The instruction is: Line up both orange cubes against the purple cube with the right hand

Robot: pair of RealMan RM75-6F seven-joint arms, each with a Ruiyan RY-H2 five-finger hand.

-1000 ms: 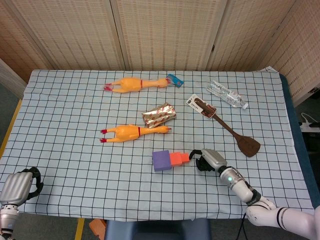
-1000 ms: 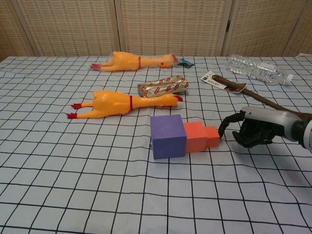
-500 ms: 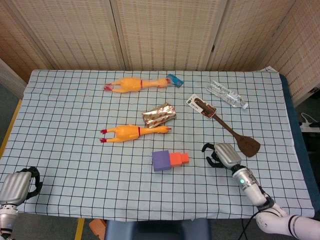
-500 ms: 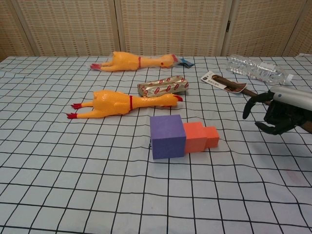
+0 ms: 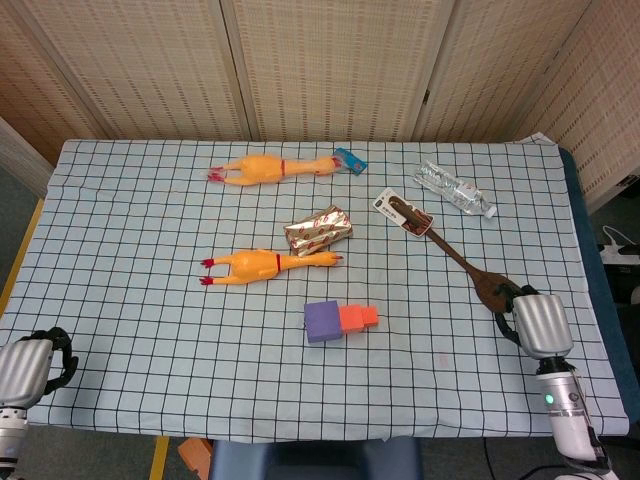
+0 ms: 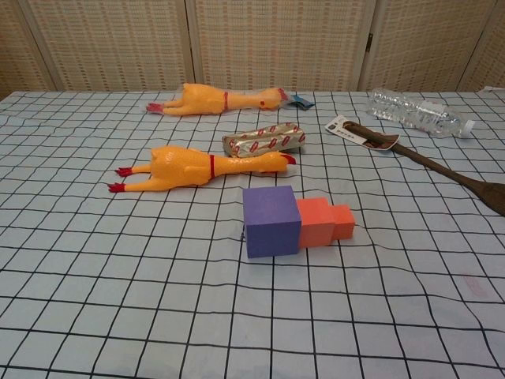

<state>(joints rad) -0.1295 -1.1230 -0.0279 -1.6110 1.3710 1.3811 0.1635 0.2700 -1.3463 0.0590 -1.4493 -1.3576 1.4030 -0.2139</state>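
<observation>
Starting with the checked desk (image 5: 150, 300): carrying the whole row near its middle, well apart from both near corners.

Hovering at the right near edge: right robot hand (image 5: 538, 323), back turned up, fingers tucked underneath, so not showing whether spread or curled; appearing to carry nothing. Sitting just beside the blade of the wooden spatula (image 5: 455, 257). Waiting at the left near corner: left robot hand (image 5: 28, 368), likewise not showing its spread.

Standing at the row's left end: purple cube (image 6: 271, 221). Touching its right face: larger orange cube (image 6: 316, 223). Touching that one in turn: smaller orange cube (image 6: 342, 221), sitting slightly toward the far side.

Judging the lining-up as essentially finished. Finishing well probably meaning keeping the right robot hand clear of the row, avoiding snagging the spatula, and, if nudging again, pushing leftward along the row only.
</observation>
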